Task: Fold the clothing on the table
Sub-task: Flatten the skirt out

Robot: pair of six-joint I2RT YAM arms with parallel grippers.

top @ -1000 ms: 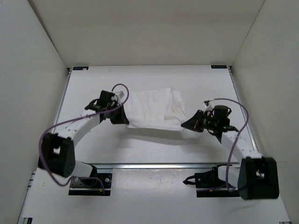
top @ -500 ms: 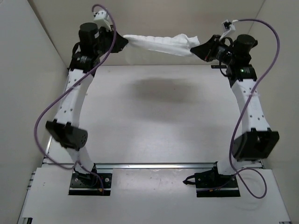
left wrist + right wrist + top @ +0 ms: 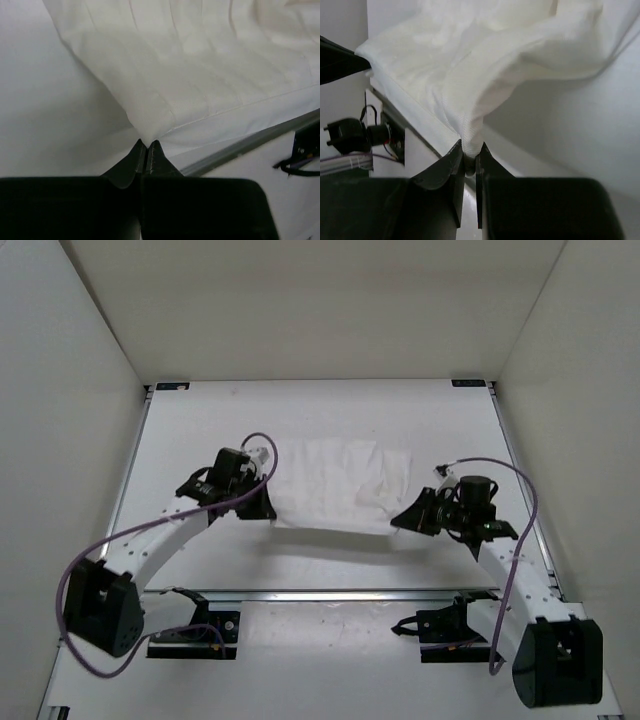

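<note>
Brought back down, left gripper (image 3: 269, 514) and right gripper (image 3: 397, 523) pinch the clothing (image 3: 335, 480), pinched corners hidden.

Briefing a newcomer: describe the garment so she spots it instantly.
Find the white table, then the gap between left arm and right arm. The garment stretches across it, near corners pinched in both jaws. It is the only soft, wrinkled thing there.

The matte white surface (image 3: 330, 410) is rectangular, with walls (image 3: 90, 360) at 9, 12 and 3 o'clock and a metal rail (image 3: 330, 593) along its 6 o'clock edge. Wrinkled white clothing (image 3: 335, 480) spreads near its centre. The 12 o'clock part seems to rest on it, while the 6 o'clock hem hangs raised over a shadow (image 3: 330, 543).
</note>
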